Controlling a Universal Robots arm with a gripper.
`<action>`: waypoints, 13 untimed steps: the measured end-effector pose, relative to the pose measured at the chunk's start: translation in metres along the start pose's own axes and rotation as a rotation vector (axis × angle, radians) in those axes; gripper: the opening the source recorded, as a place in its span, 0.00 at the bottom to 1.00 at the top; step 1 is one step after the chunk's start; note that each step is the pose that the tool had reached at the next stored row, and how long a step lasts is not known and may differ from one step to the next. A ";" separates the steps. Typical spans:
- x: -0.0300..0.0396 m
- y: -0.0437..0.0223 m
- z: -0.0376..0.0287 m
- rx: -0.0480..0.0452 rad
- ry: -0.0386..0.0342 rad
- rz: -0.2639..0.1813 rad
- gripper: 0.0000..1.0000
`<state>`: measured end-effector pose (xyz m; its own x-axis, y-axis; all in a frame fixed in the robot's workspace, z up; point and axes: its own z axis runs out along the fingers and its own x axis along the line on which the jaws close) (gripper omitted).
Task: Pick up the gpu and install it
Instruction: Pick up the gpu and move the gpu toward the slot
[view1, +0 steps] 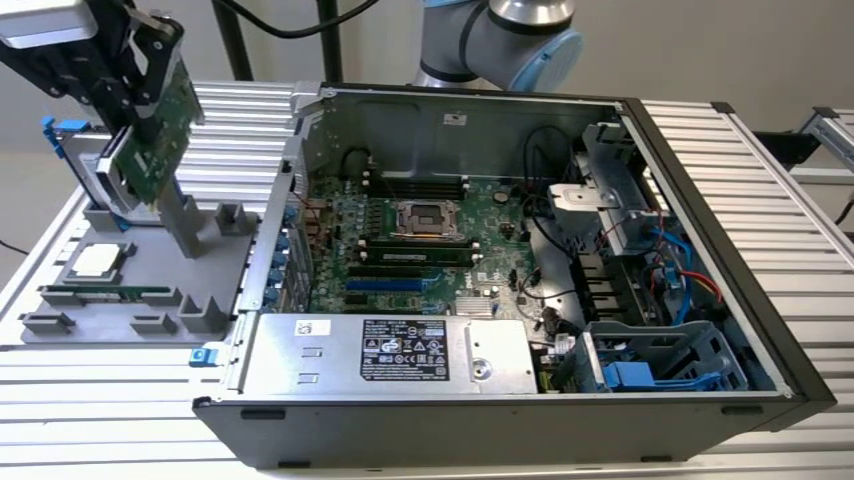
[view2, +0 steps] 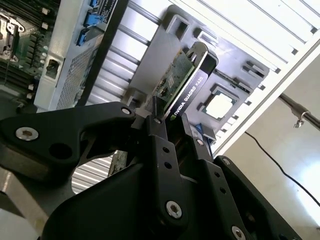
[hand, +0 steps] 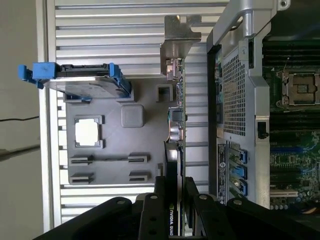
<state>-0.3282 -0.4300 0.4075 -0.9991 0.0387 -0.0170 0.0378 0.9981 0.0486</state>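
Observation:
The gpu (view1: 151, 140), a green card with a black cooler, hangs tilted above the grey parts tray (view1: 80, 335) at the exterior view's left, beside the open computer case (view1: 534, 250). My gripper (view1: 144, 92) is shut on the card's upper end. In the second wrist view the black fingers (view2: 160, 137) clamp both faces of the gpu (view2: 182, 92). The first wrist view shows the gpu (hand: 176, 125) edge-on, its silver bracket (hand: 177, 35) at the end away from the gripper (hand: 173, 197), between the tray (hand: 145, 100) and the case wall (hand: 240, 100).
The tray carries a hard drive with a blue frame (view1: 83, 160), a processor chip (view1: 100, 260) and a memory stick (view1: 107, 293). Inside the case lie the motherboard (view1: 400, 240) with its expansion slots (view1: 387, 283), the power supply (view1: 387, 350) and cables (view1: 667, 270).

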 end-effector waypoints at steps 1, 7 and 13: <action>0.0000 0.0000 -0.0006 0.0000 0.0000 0.000 0.00; -0.0001 0.0002 -0.0044 0.0000 -0.0001 0.000 0.00; -0.0002 0.0004 -0.0089 0.0001 0.0001 0.000 0.00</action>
<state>-0.3282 -0.4300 0.4164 -0.9991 0.0386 -0.0169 0.0378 0.9981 0.0486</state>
